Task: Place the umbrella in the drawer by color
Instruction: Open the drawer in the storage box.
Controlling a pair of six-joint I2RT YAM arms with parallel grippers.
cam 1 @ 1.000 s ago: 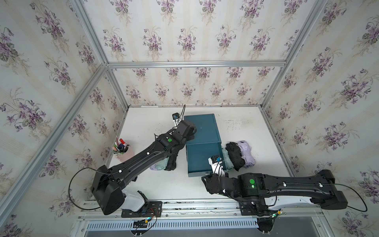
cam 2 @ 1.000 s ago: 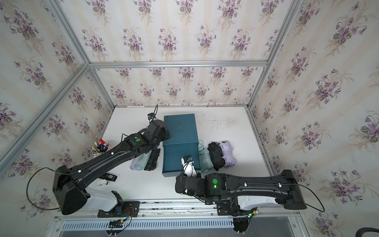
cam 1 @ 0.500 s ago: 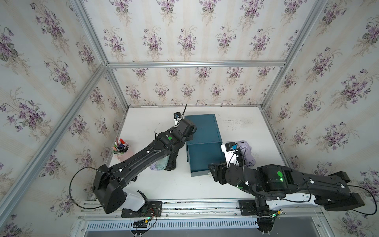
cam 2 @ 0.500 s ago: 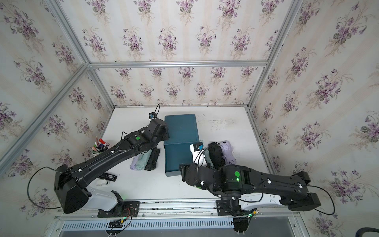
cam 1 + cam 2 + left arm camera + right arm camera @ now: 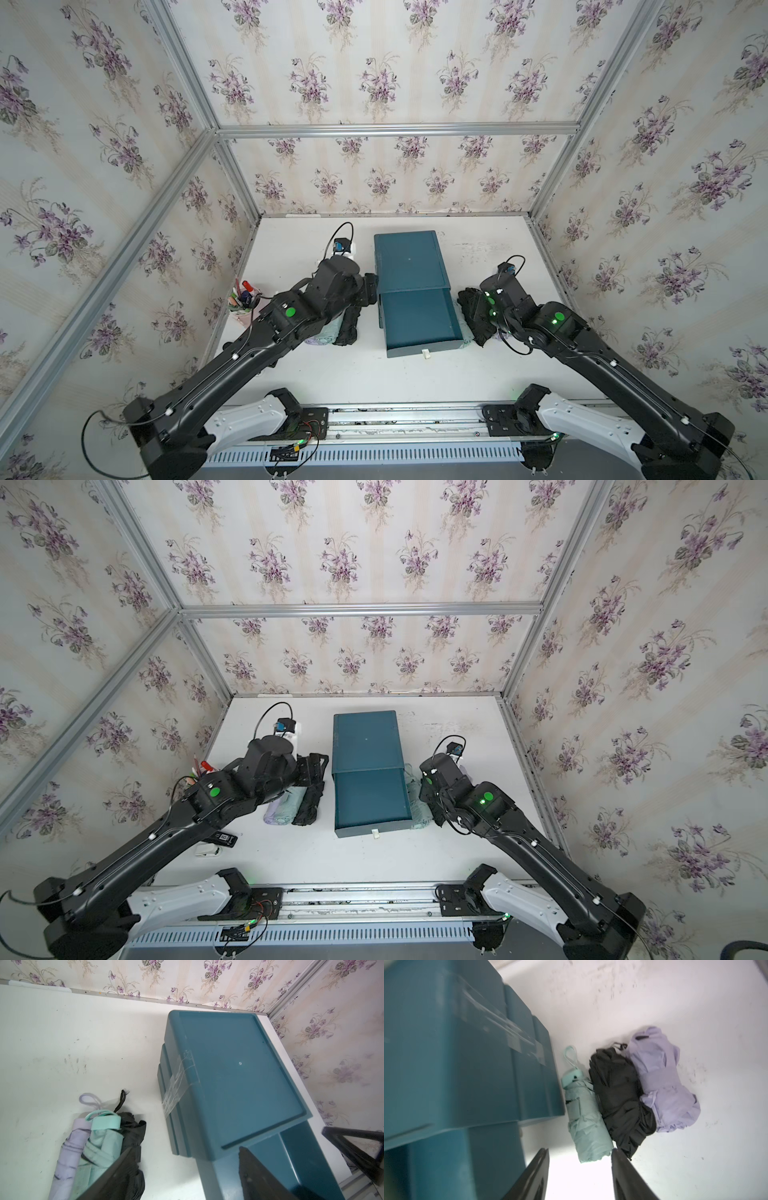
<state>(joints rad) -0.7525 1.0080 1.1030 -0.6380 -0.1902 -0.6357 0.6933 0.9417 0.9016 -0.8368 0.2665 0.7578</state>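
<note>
umbrellas in the left row lie on the table, near the left tool, jaws spread, empty. drawer stands open, empty. mint umbrella lies just beside it, directly ahead of the right tool, long axis pointing away; jaws parted, empty. right arm is nearer.

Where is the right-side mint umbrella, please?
In the right wrist view, the mint umbrella lies on the robot's right, between the teal drawer unit and the black umbrella.
</note>
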